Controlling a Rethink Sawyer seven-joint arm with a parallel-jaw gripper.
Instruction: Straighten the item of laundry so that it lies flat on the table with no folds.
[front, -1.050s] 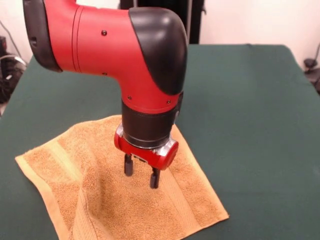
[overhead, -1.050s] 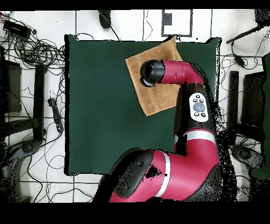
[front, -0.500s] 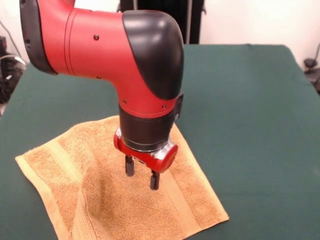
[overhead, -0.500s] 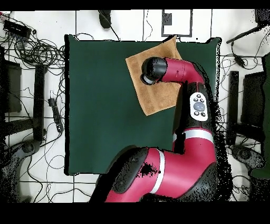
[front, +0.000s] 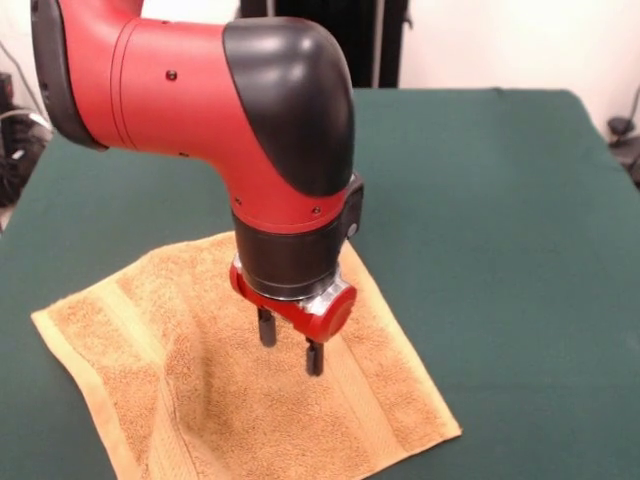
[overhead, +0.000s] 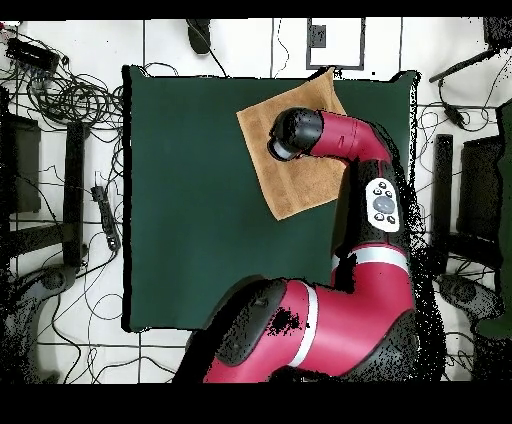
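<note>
The arm points straight down, its gripper (front: 290, 349) spread just above the towel (front: 200, 400), bare counter (front: 500, 220) all around.

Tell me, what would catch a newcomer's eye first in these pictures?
First the big red and black arm, bending down from the top of the front view and filling much of it. Its gripper hangs open, fingers pointing down just above an orange-tan terry towel. The towel lies spread near one edge of the dark green table, with a soft ridge still rising through it near the front view's bottom.
</note>
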